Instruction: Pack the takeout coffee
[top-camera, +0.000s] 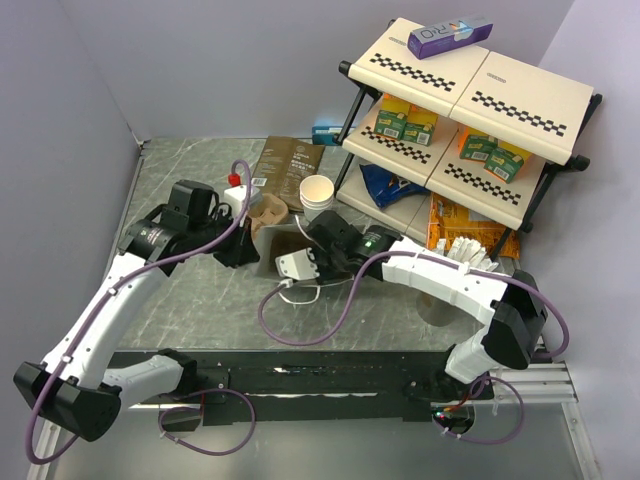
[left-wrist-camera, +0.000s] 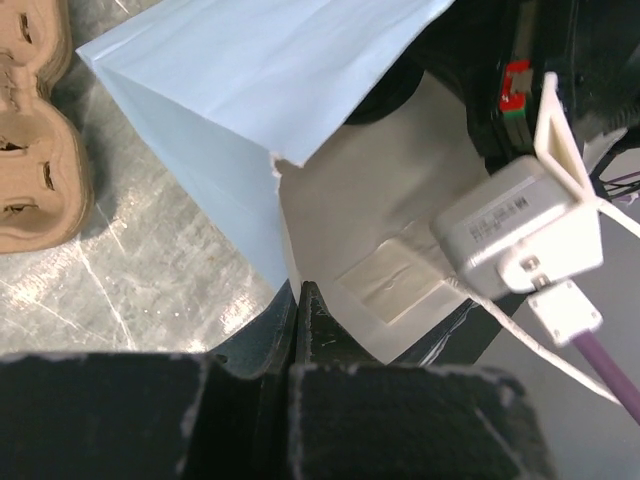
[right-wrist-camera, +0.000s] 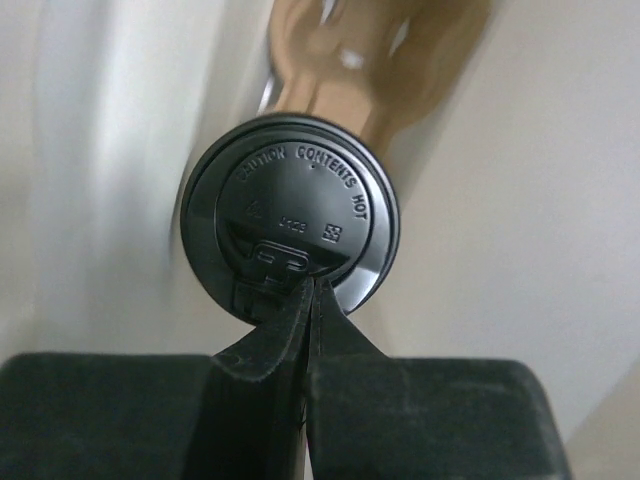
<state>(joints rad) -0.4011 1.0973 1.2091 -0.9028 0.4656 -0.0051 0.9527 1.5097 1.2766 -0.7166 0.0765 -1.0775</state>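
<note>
Two arms meet at a white paper bag (top-camera: 268, 252) in the top view. The left gripper (top-camera: 243, 252) sits at one edge of the bag, and the right arm reaches into its mouth from the opposite side. An open white cup (top-camera: 317, 190) stands just beyond the right wrist, and a brown cup carrier (top-camera: 262, 212) lies just beyond the left gripper. In the left wrist view, the fingers (left-wrist-camera: 325, 345) are pressed together on the bag's rim, so this gripper holds the bag; the carrier is ahead and to the left. In the right wrist view, the right gripper (right-wrist-camera: 310, 295) is closed inside the bag. Its tips touch the near rim of the black lid (right-wrist-camera: 290, 215) of the takeout coffee, straight ahead; I cannot tell whether they pinch the rim.
</note>
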